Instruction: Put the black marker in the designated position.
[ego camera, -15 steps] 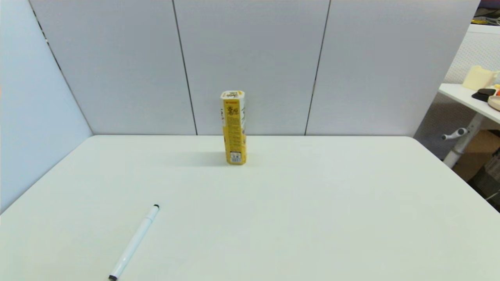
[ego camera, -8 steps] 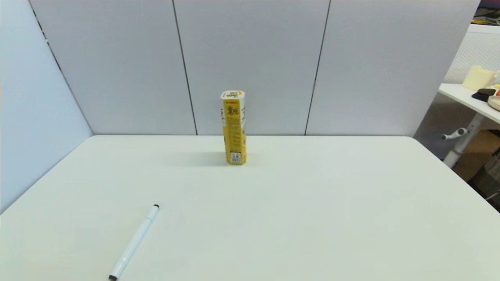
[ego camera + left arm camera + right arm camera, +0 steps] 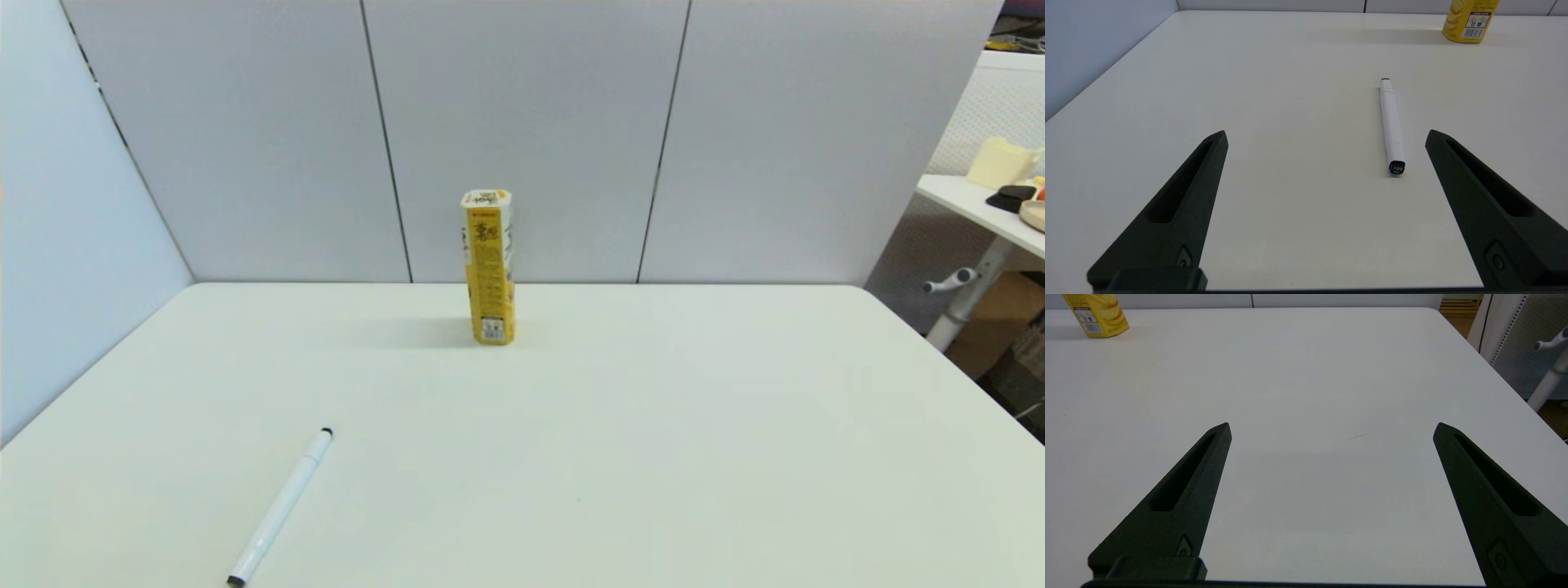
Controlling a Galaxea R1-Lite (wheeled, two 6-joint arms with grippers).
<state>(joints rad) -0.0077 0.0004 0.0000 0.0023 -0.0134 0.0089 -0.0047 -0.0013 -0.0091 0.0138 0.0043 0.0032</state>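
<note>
The black marker (image 3: 282,506), a slim white pen with black tips, lies flat on the white table (image 3: 653,457) at the near left, angled toward the far right. In the left wrist view the marker (image 3: 1391,124) lies just ahead of my left gripper (image 3: 1327,136), nearer its right finger, untouched. My left gripper is open and holds nothing. My right gripper (image 3: 1333,428) is open too, over bare tabletop on the right side. Neither arm shows in the head view. The designated position carries no mark that I can see.
A tall yellow carton (image 3: 488,266) stands upright at the far middle of the table, near the grey back panels; it also appears as a yellow carton (image 3: 1470,20) and a yellow carton (image 3: 1096,314) in the wrist views. A side table (image 3: 980,204) with clutter stands off to the right.
</note>
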